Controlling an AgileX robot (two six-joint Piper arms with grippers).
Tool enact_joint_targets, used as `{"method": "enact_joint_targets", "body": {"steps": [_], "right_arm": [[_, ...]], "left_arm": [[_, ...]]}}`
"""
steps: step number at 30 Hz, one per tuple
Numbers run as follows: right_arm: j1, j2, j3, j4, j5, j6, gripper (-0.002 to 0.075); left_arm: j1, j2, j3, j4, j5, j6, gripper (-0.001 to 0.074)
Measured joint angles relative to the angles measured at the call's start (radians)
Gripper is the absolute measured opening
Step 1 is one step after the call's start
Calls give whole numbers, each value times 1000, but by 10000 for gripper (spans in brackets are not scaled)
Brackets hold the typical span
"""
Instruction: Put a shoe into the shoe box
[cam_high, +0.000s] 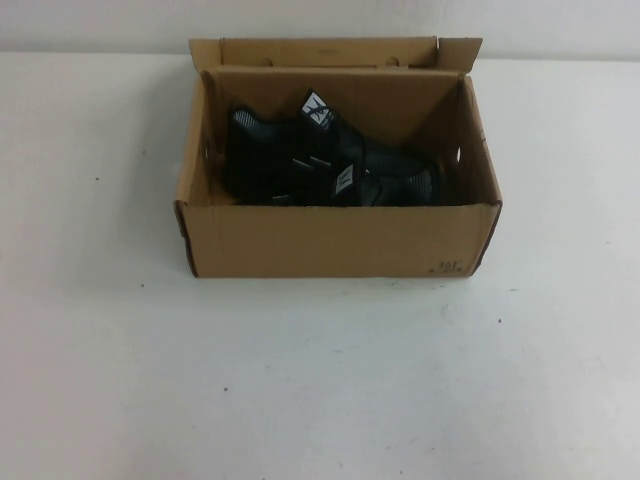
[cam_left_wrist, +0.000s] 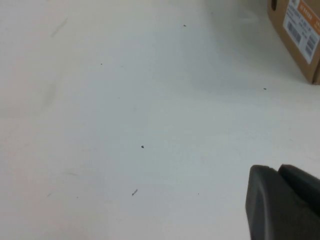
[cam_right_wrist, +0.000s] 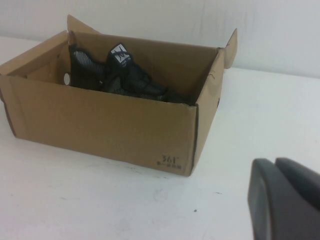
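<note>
High view shows the shoe box (cam_high: 335, 240) sitting open on the white bench (cam_high: 320, 380), a little toward the far side and roughly centred between left and right. Its hinged lid flap (cam_high: 330, 52) stands up along the far edge, with small side flaps folded out at the two far corners. Small black print (cam_high: 449, 267) marks the near wall at its lower right corner.

Inside the box lie black sneakers. One shoe (cam_high: 290, 150) rests toward the left and far part of the interior, its white logo tag (cam_high: 316, 108) raised on the tongue. A second shoe (cam_high: 385, 185) lies toward the right and near part, close against the near wall, and the two overlap in the middle. Both are fully within the walls.

Neither arm appears in the high view. From the left wrist camera, the left end effector (cam_left_wrist: 282, 205) shows as a dark tip over bare bench, its jaws closed together with nothing between them; a corner of the shoe box (cam_left_wrist: 300, 35) bearing a white and orange label (cam_left_wrist: 302, 27) sits well apart from it. From the right wrist camera, the right end effector (cam_right_wrist: 285, 200) hangs over the bench on the near right side of the shoe box (cam_right_wrist: 105, 125), well clear of it, jaws likewise pressed together and empty. That view also shows the shoe (cam_right_wrist: 117, 75) inside, tag upright.
</note>
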Motion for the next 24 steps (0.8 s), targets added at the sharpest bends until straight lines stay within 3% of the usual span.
{"method": "enact_joint_targets", "body": {"steps": [9,24], "right_arm": [[-9,0,21,0,-2,0,-17],[-209,-174,291,6,-80,0,-17]], "left_arm": [[0,0,0,0,0,2,-1],[0,0,0,4,0,5,-1]]}}
